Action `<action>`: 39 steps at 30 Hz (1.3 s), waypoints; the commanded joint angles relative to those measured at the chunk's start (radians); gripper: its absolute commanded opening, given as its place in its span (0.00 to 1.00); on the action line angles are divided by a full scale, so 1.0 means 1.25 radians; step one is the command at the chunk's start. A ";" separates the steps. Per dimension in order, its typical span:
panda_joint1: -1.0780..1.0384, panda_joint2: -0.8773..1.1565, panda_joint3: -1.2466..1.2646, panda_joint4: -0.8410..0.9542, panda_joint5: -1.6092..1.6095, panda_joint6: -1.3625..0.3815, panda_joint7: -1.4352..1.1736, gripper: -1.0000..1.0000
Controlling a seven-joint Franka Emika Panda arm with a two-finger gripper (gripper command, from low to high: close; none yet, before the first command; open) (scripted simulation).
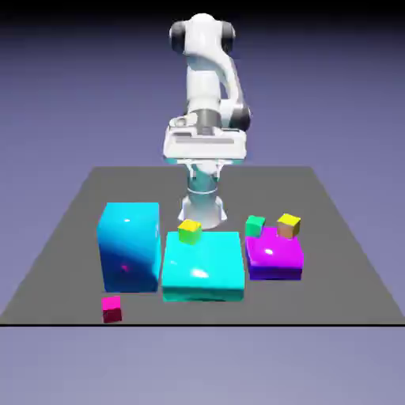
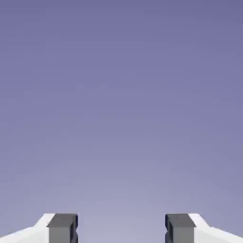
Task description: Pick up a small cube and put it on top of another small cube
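Observation:
The tiny magenta-red small cube (image 1: 111, 308) lies on the dark table near its front edge, just in front of a tall cyan block (image 1: 128, 245). A yellow-green cube (image 1: 190, 231) rests on the back edge of a flat cyan block (image 1: 202, 267). A green cube (image 1: 254, 225) sits at the back left corner of the purple block (image 1: 274, 255). An orange-yellow cube (image 1: 289, 225) sits on that block. My gripper (image 1: 204, 158) hangs high above the table's far side, far from every cube. In the hand view the gripper (image 2: 121, 228) is open, its fingertips (image 2: 62, 227) wide apart, with only the backdrop between them.
The three big blocks stand in a row across the middle of the table (image 1: 348, 237), with narrow gaps between them. The arm's base (image 1: 202, 207) rises just behind the flat cyan block.

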 commanded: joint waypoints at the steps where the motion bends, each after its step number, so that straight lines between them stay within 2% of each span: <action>1: -0.002 0.013 -0.008 0.025 0.002 -0.022 0.018 0.50; 39: -0.025 1.115 -0.623 1.002 0.713 -1.199 0.240 0.50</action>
